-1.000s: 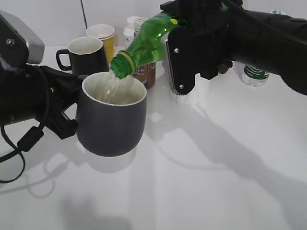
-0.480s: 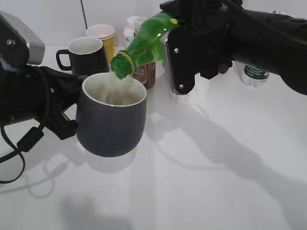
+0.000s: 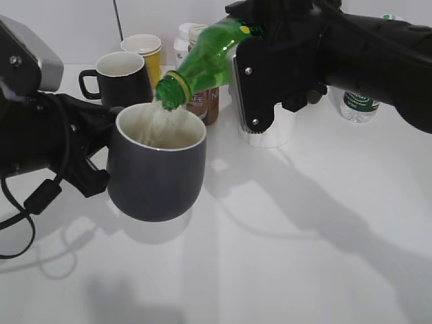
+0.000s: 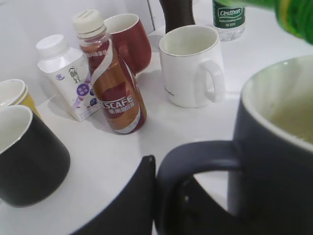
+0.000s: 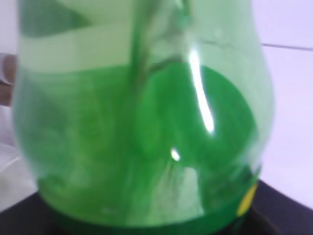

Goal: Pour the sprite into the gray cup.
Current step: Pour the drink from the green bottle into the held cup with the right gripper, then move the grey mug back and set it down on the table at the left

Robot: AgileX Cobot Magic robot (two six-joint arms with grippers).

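The right gripper [image 3: 270,67] is squeezing the sprite [image 3: 202,64] tightly and tipping it over, so the open mouth is pointing down and to the left of that gripper. Drink is running out of the mouth into the gray cup [image 3: 158,169]. The bottle is being held tipped like this so the drink can fall straight in and not onto the table [image 3: 304,236].

The left gripper [image 3: 84,152] is gripping the gray cup by its handle [image 4: 195,156], with the cup sitting just to the right of it. I think it is holding the cup up a little, right under the bottle mouth, so the stream is landing inside. In the left wrist view the cup is filling the right side, and a bit of the green bottle is showing just above its rim.

Behind the two grippers other things are standing and nobody is touching them. I am counting one black mug [image 4: 27,156], one white mug [image 4: 193,66], one red mug [image 4: 129,41], one yellow paper cup [image 3: 145,50], one brown coffee bottle [image 4: 112,83], one small white milk bottle [image 4: 63,73] and one clear water bottle [image 4: 229,17]. There is also something dark and tall behind the white mug, but I cannot tell what it is.
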